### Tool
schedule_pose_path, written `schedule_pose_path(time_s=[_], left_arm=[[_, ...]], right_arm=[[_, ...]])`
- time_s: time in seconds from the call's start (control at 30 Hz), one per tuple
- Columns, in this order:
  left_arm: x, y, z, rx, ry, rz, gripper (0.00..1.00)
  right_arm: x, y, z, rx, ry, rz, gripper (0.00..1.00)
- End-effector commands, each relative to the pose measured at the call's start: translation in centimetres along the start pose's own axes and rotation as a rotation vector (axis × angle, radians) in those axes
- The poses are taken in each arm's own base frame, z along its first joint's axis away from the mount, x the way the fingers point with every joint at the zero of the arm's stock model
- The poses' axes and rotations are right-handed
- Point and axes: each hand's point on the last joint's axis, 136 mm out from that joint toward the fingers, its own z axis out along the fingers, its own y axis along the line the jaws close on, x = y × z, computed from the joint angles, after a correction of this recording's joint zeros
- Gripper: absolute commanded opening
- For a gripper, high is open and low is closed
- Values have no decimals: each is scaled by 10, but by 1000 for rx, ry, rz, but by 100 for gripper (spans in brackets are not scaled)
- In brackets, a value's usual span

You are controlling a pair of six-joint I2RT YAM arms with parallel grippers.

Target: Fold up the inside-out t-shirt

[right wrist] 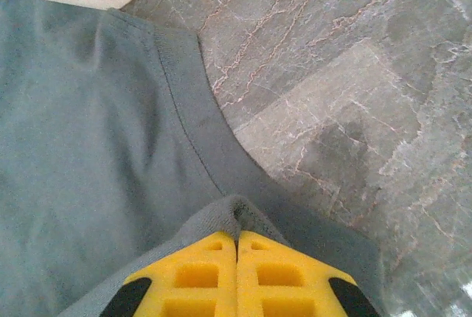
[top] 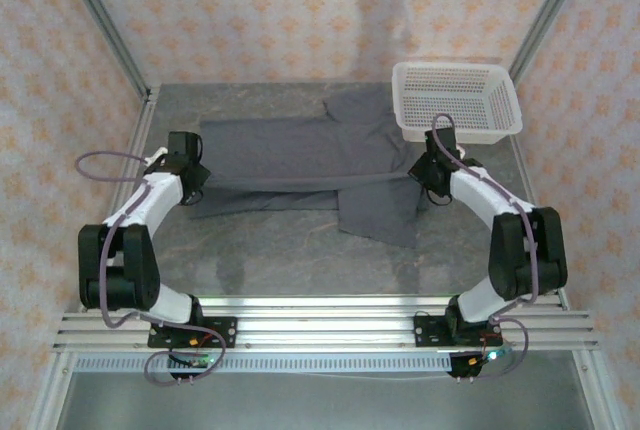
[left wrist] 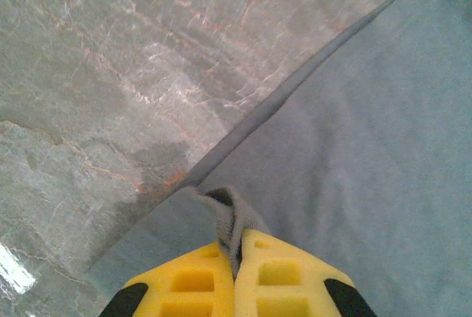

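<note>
Grey veined stone tabletop (top: 280,250) sits between walls (top: 250,10) of pale patterned paper. From the overhead view, the inside-out t-shirt (top: 300,150) lies spread across the middle of the tabletop toward 12 o'clock, dark slate-grey and wrinkled, with one part reaching down toward 5 o'clock. A white mesh basket (top: 460,133) stands at 1 o'clock, its left side against the shirt; whether it rests on the fabric I cannot tell.

The left gripper (top: 200,182) is at the shirt's 9 o'clock edge and the right gripper (top: 418,172) at its 3 o'clock edge, and a straight band of cloth runs taut between them.

In the left wrist view, the left gripper (left wrist: 236,247) has its yellow fingers (left wrist: 284,280) pressed together, jaws closed on a small bunched fold of the shirt's edge, with bare tabletop toward 10 o'clock.

In the right wrist view, the right gripper (right wrist: 237,239) likewise has its jaws closed tight, pinching a hemmed edge of the shirt, the basket's corner showing at 11 o'clock
</note>
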Motion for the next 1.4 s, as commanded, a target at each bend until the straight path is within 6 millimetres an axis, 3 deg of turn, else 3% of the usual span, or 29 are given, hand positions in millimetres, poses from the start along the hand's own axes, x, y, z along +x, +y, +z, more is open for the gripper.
schedule_pose_path(time_s=[0.0,0.23,0.3,0.37,0.47,0.53,0.63,0.7,0.77,0.83,0.93,1.03,1.17,1.37], left_arm=[[-17,6,7,-65,-71,-9,0],[-5,19,33,-159,-41,-6,0],[1,25,40,-180,-27,-33,1],[2,23,40,-156,-28,-49,15],[-7,20,24,-111,-63,-63,31],[-16,18,7,-80,-95,-69,36],[-24,12,-25,0,-124,-69,39],[-22,3,-48,85,-123,-42,40],[-9,-10,-69,170,-106,34,39],[15,-31,-91,293,-62,169,37],[68,-61,-129,514,46,436,36],[113,-69,-161,681,145,621,41],[138,-59,-181,716,182,742,54],[148,-59,-178,718,190,760,60]], right_arm=[[-15,2,13,21,-30,-13,0],[-9,10,51,35,49,-36,0],[-10,15,52,30,64,-36,7],[-12,18,43,14,63,-30,16],[-17,16,15,6,28,-21,24],[-15,7,-4,16,10,-23,26],[4,-15,-26,22,6,-6,27],[27,-35,-34,17,22,15,29],[54,-53,-36,7,59,38,32],[84,-63,-35,-34,127,59,34],[124,-71,-37,-79,236,78,35],[149,-72,-41,-75,307,38,36],[161,-70,-42,-72,321,12,38],[153,-69,-27,-25,292,-19,32]])
